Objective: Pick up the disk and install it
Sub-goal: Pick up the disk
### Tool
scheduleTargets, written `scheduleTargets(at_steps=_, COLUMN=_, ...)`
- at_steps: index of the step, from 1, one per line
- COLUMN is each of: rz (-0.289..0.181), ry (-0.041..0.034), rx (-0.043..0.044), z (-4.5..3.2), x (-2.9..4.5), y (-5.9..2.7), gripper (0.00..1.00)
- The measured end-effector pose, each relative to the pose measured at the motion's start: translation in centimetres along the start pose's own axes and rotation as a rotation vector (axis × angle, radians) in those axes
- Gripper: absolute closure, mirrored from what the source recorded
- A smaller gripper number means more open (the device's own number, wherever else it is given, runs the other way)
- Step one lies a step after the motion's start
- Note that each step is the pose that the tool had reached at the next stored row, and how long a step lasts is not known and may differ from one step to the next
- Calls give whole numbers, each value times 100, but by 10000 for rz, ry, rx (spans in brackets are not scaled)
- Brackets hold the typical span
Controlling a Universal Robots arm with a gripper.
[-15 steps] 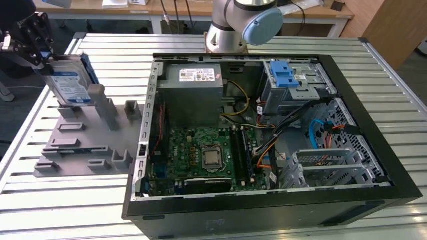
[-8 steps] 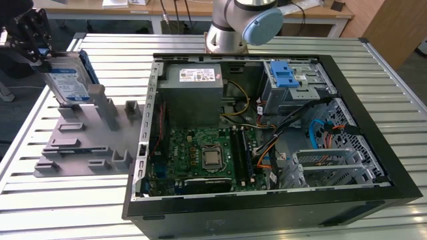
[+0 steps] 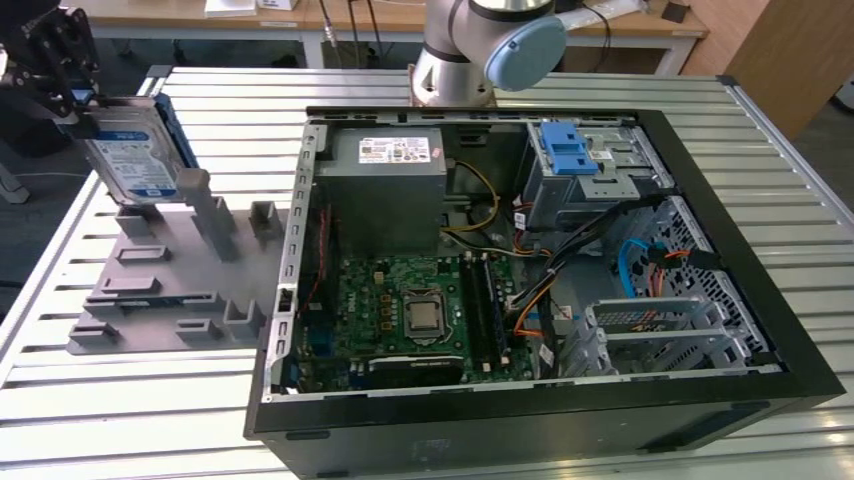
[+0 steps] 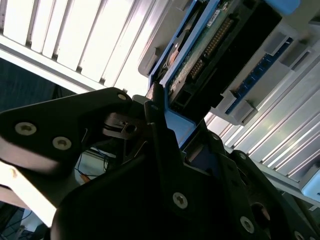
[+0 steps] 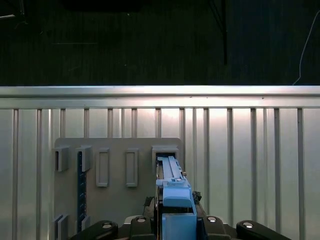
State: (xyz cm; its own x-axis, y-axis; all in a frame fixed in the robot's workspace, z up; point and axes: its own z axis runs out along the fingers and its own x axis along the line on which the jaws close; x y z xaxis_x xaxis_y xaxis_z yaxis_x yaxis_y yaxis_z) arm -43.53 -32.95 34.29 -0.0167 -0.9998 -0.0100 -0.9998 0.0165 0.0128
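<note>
At upper left in the exterior view, my jaws clench the disk [image 3: 134, 150] above the grey rack [image 3: 167, 305]; the open computer case [image 3: 534, 425] holds its motherboard [image 3: 400, 310]. The first wrist view shows the disk's blue rail [image 5: 172, 175] edge-on.

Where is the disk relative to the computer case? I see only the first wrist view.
Observer: In the exterior view, the hand holds the disk upright at the grey holder. It is outside the case, on the exterior view's left of it.
Operator: Is the case open?
Observer: Yes, its upper side is open, and the motherboard shows inside.
Operator: Is any bay visible?
Observer: A metal cage with a blue latch sits inside the case, toward the exterior view's right.
</note>
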Motion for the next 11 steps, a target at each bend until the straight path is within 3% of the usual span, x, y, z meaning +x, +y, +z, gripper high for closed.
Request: scheduleTargets(at_steps=11, rz=0, ry=0, rx=0, z=-134, x=-1, y=2, gripper=63)
